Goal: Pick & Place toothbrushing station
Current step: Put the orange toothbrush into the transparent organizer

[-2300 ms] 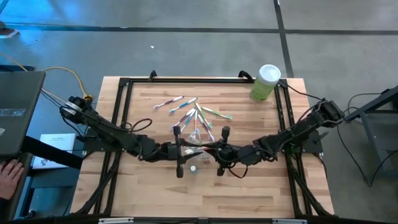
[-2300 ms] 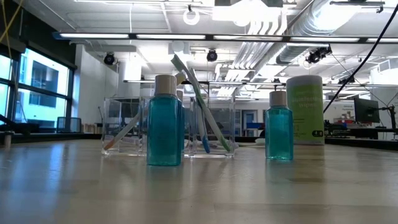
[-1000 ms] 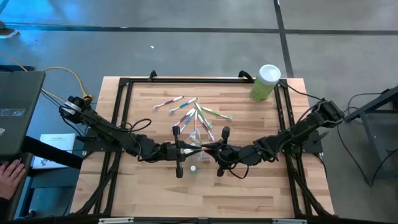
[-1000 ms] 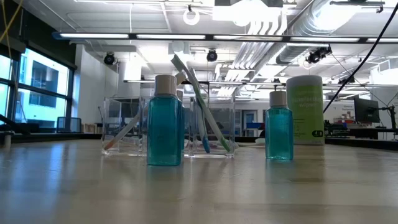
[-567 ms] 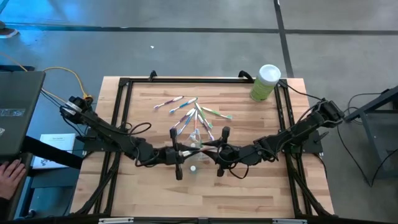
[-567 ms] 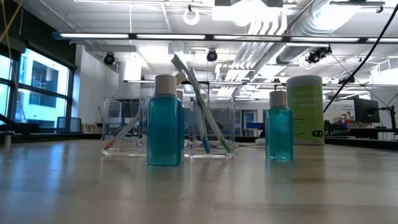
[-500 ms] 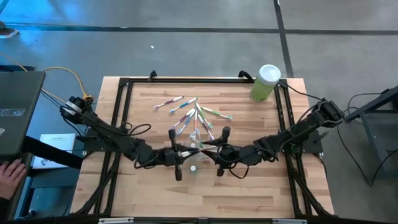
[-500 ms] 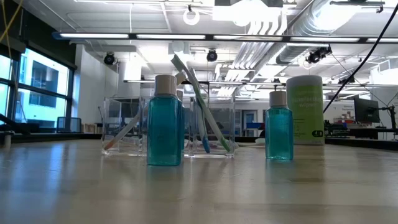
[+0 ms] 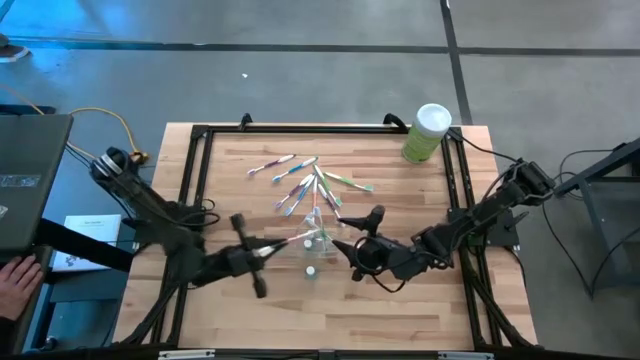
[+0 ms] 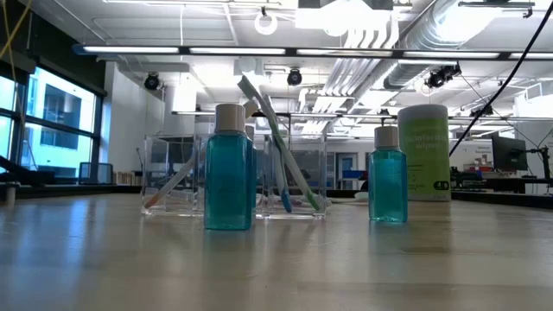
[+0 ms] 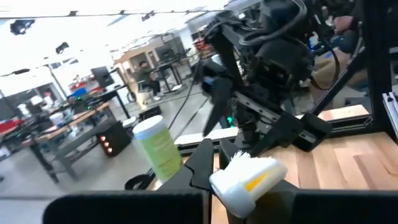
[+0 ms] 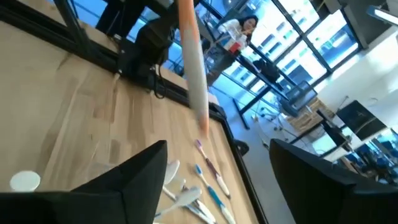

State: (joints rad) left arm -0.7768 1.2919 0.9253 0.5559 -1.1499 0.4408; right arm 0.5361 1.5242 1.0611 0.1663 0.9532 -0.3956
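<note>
My left gripper (image 9: 262, 251) is over the table's near left part, shut on a pale toothbrush (image 9: 296, 241) that sticks out level toward the middle. In the left wrist view the toothbrush (image 11: 249, 177) shows end-on. My right gripper (image 9: 348, 245) stands open just right of the middle, with the toothbrush's free end (image 12: 198, 93) in front of it, untouched. The clear holder (image 10: 233, 186) stands at mid-table with a few toothbrushes leaning in it. Several more toothbrushes (image 9: 305, 180) lie flat behind it. Neither gripper shows in the low view. My left gripper holds the toothbrush by one end (image 9: 270, 249), pinched between its two fingers. The fingers come level from the table's left and lie along it. The toothbrush is lifted clear and roughly level. The gripper's own body hides the exact place of contact in the wrist view.
Three small blue bottles with white caps (image 10: 229, 173) (image 10: 386, 177) stand near the holder. A tall green canister with a white lid (image 9: 428, 132) is at the far right corner. A dark frame (image 9: 300, 130) runs round the table top.
My right gripper has opened and let go of the toothbrush. My left gripper has swung toward the table's left edge, turning as it went and carrying the toothbrush away from the right gripper. The toothbrush stays clear of the table.
</note>
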